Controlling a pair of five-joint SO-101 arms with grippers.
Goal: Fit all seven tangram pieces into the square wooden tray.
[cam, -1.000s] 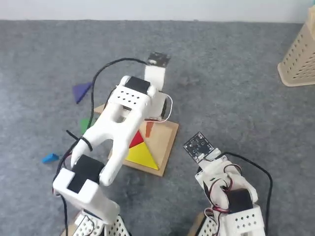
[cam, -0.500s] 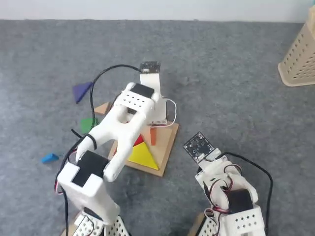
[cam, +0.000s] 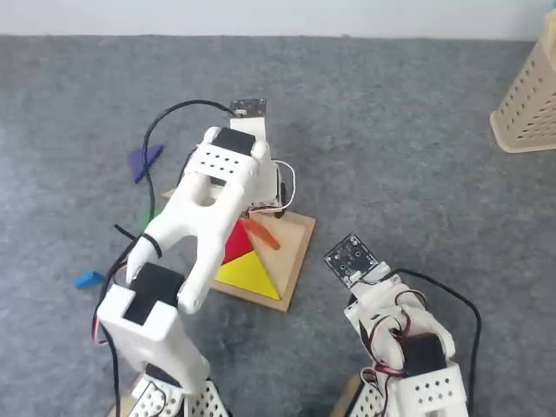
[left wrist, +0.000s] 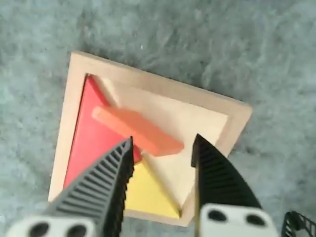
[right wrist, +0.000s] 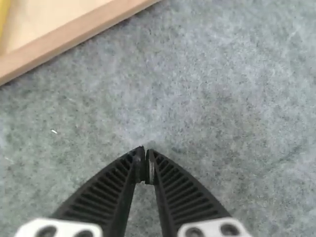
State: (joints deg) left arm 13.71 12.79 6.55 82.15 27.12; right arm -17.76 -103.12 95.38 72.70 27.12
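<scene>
Tray: a square of pale wood (cam: 298,236) with a raised rim. It sits cornerwise on the grey, carpet-like tabletop (cam: 391,156), under the white left arm (cam: 204,221).
Red triangle (left wrist: 86,136): a large one, lying flat in the tray's recess with its long side along one rim.
Yellow triangle (left wrist: 148,195): also large and flat in the recess, edge to edge with the red one, filling the tray's six o'clock corner.
Orange piece (left wrist: 139,131): a long slanted slab lying crosswise. One end overlaps the red triangle and the rest is over bare tray floor, so I can't tell if it is seated.
Loose pieces: a purple triangle (cam: 144,161) well apart at ten o'clock from the tray, a green piece (cam: 149,215) near the tray at nine o'clock and half hidden by the arm, and a small blue piece (cam: 87,280) well apart at eight o'clock.
Left claw (left wrist: 163,143): hangs over the tray with its jaws parted and nothing in them, the orange piece below the gap.
Right claw (right wrist: 144,154): jaws pressed together and empty, over bare tabletop at four o'clock, near the tray's rim.
Beige holed holder (cam: 528,91): far off at two o'clock.
</scene>
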